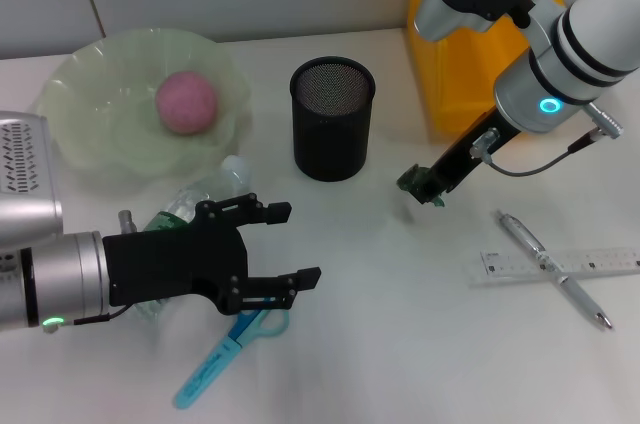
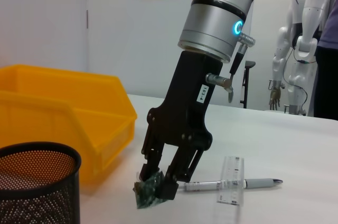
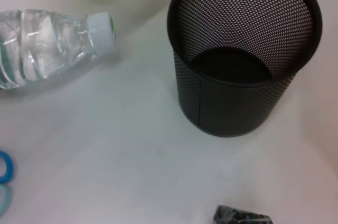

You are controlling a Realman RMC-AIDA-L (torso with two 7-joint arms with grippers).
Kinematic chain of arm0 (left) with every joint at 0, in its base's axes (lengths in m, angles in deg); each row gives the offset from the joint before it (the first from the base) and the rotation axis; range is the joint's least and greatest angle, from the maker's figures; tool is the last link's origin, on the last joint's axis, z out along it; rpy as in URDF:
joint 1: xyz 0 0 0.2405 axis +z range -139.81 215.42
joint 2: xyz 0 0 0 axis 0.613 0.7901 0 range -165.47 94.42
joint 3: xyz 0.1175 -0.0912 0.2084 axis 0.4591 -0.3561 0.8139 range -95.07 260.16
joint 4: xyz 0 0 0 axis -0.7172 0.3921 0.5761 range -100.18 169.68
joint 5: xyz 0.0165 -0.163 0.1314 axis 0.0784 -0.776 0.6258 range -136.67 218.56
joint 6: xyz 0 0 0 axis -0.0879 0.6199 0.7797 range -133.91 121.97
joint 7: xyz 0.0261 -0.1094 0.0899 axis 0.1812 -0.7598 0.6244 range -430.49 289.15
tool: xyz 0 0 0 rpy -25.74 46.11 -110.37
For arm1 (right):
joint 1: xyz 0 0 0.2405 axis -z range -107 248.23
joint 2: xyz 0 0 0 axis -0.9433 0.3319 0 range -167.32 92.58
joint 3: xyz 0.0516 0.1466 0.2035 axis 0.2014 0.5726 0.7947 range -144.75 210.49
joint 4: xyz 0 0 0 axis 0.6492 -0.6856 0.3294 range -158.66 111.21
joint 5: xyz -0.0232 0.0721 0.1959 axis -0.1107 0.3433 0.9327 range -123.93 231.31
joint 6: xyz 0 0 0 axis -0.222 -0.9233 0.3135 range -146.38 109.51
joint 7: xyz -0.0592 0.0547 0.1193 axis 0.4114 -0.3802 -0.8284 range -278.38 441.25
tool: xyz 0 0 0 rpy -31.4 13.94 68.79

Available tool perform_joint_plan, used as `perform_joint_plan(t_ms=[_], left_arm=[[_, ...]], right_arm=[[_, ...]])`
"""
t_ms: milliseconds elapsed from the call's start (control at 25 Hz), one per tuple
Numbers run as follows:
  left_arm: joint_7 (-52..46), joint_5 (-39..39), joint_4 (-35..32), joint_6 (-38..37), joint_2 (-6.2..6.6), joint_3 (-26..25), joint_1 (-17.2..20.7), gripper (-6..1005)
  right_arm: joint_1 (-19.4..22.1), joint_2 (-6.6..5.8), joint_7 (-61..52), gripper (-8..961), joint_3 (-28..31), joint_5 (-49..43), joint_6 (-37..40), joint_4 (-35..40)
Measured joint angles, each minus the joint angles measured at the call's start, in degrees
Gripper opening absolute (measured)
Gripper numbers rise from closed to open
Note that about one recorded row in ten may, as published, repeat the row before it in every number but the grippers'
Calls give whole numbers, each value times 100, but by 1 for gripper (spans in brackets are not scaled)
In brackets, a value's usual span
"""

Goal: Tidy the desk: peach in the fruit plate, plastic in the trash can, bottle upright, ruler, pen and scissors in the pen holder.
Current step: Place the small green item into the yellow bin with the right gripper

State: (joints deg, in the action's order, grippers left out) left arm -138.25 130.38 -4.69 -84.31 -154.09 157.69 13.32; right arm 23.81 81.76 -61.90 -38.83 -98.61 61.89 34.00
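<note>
The right gripper [image 1: 428,190] pinches a dark scrap of plastic [image 2: 148,193] between closed fingers, just above the desk [image 1: 400,344] beside the mesh pen holder [image 1: 332,117]. The left gripper [image 1: 285,244] hangs spread wide and empty over the toppled bottle [image 3: 47,47] and blue scissors [image 1: 225,349]. A peach [image 1: 186,102] sits in the fruit plate [image 1: 85,84]; pen [image 1: 555,269] and ruler [image 1: 560,266] lie crossed nearby.

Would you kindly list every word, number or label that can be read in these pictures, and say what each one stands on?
"103-4": small white label on the black body of the right gripper, read sideways in the left wrist view.
Ruler: scale marks and figures present, too small to read.
Bottle: a green mark on its white cap, not legible.
Pen, scissors, pen holder, yellow bin: no text visible.
</note>
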Motion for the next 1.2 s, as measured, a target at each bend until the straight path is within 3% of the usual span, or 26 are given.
perform_joint_plan(t_ms=[320, 680, 880, 1200], left_arm=[[0, 0, 6, 4, -1, 0, -29, 841], [0, 3, 6, 6, -8, 0, -40, 841], [0, 5, 6, -4, -8, 8, -39, 841], [0, 5, 6, -1, -16, 62, -59, 841]], right_arm=[[267, -35, -162, 474, 53, -36, 162, 615], [578, -61, -210, 495, 1096, -708, 211, 1781], [590, -94, -172, 506, 1448, -1016, -483, 1688], [440, -115, 25, 524, 1415, -1129, -1753, 792]])
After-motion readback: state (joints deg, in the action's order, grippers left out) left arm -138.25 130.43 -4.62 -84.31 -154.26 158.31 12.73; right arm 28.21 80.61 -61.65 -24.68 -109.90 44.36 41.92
